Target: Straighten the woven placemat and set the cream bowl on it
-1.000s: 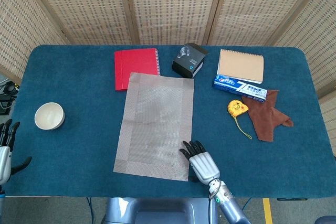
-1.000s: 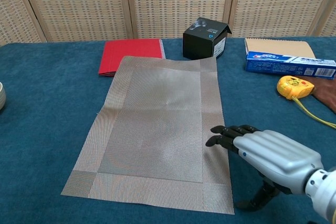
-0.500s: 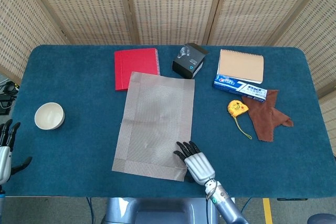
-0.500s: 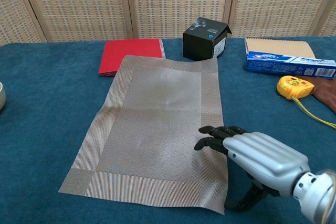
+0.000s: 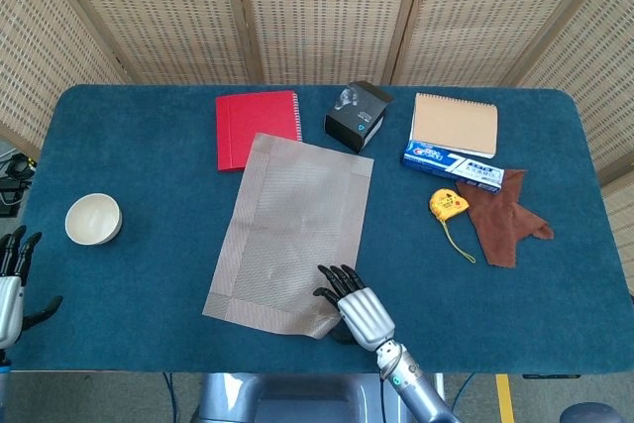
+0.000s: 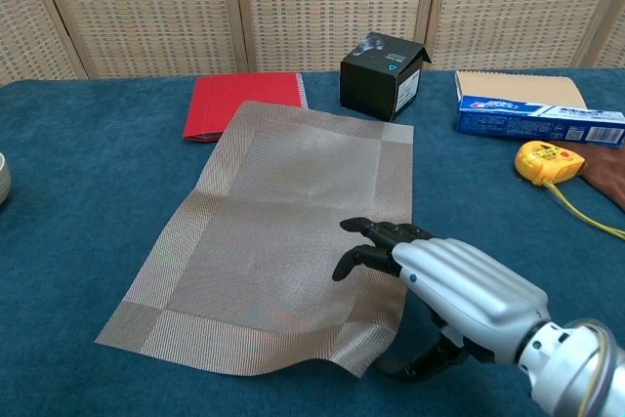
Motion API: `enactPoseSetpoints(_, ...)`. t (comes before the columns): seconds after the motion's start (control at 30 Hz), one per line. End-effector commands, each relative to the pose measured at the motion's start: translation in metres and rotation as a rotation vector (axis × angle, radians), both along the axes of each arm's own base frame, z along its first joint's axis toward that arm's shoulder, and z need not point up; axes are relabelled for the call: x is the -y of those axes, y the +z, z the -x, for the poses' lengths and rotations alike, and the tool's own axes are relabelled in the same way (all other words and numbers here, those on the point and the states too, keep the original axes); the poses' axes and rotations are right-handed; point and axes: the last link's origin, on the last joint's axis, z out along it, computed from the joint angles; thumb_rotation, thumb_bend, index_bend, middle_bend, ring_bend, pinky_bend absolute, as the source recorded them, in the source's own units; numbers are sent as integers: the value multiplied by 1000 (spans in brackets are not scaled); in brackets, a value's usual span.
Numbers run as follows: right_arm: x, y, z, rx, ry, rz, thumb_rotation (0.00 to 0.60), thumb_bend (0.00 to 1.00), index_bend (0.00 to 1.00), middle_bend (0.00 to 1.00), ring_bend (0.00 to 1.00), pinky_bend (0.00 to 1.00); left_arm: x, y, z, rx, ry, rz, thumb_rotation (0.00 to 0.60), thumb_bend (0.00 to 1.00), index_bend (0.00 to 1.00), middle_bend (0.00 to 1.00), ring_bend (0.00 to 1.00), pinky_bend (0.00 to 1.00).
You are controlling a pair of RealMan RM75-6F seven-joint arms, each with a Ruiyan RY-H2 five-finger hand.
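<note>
The woven placemat (image 5: 287, 235) (image 6: 283, 212) lies askew in the middle of the blue table, its near end swung to the left. My right hand (image 5: 355, 306) (image 6: 459, 295) is at its near right corner, fingers spread above it and thumb low beside the edge. That corner is buckled and slightly lifted. The cream bowl (image 5: 93, 218) (image 6: 2, 178) stands upright at the far left of the table, off the mat. My left hand (image 5: 10, 274) hangs by the table's left front edge, fingers apart and empty, apart from the bowl.
A red notebook (image 5: 258, 128) and a black box (image 5: 357, 114) lie just behind the mat, the mat's far edge close to both. At the right are a tan notebook (image 5: 455, 124), a toothpaste box (image 5: 453, 167), a yellow tape measure (image 5: 448, 203) and a brown cloth (image 5: 505, 220).
My right hand has slid left along the near edge, dragging the mat's near end left. The mat has rotated and its near right corner has buckled. The left hand has not moved.
</note>
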Motion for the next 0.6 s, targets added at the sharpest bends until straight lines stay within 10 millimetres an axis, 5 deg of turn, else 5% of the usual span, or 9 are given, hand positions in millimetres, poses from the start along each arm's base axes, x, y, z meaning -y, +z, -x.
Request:
enactPoseSetpoints(0.03,3,-2,-2,17,-5,4,600,402,306,0,0,0,0,0,0,2,0,0,600,169,84,0,0,0)
enactPoseSetpoints(0.37,13,-9,-1,26,-33,12,600,468,350,0,0,0,-1,1,2,10,4,-3,600,170,91,0,0,0)
enactPoseSetpoints(0.6,18,-12,-3,54,-47,21,600,491,492,0,0,0,-1,0,1,11,7,2,600,172,95,0,0,0)
